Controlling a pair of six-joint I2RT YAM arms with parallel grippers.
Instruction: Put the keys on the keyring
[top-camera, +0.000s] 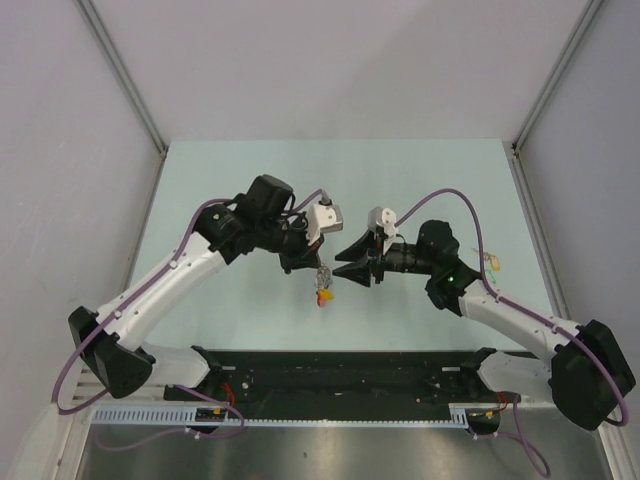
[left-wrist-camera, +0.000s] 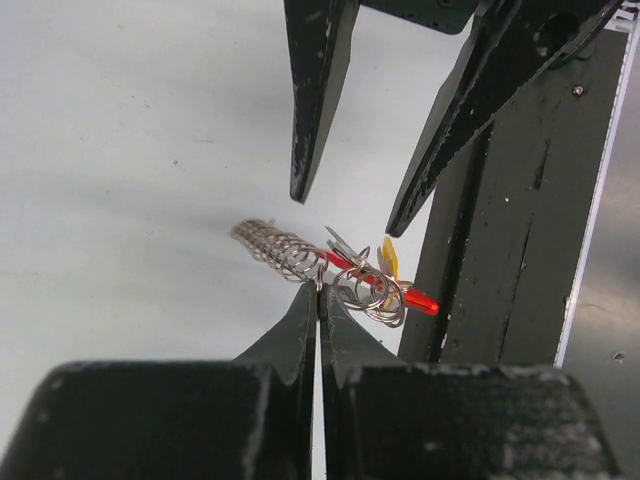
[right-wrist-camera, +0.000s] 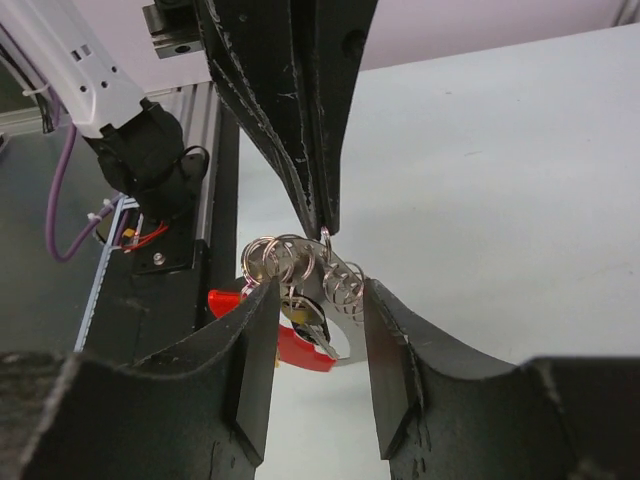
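Left gripper (left-wrist-camera: 319, 292) fingers are pressed together on a single wire loop of the keyring (left-wrist-camera: 365, 285). Right gripper (right-wrist-camera: 318, 292) fingers are partly open, bracketing the bunch from either side with no visible contact. Seen from above, the bunch hangs at 6 o'clock from the left tips, seemingly well above the table (top-camera: 250, 170) near its middle, with the right gripper at its 3 o'clock.

The step looks like a left-to-right handover. It would go best with the left pinch kept firm and still, so the ring cannot swing or twist. The right fingers should close slowly on one piece only, not the whole tangle, since thin wire may well slip off blunt pads.

The keyring itself is fine silver wire in several overlapping loops. In the left wrist view a coil-like run trails off toward 9 o'clock. A red band (left-wrist-camera: 418, 301) pokes out at 4 o'clock, and a yellow-headed key (left-wrist-camera: 389, 258) sits at 1 o'clock among the loops.
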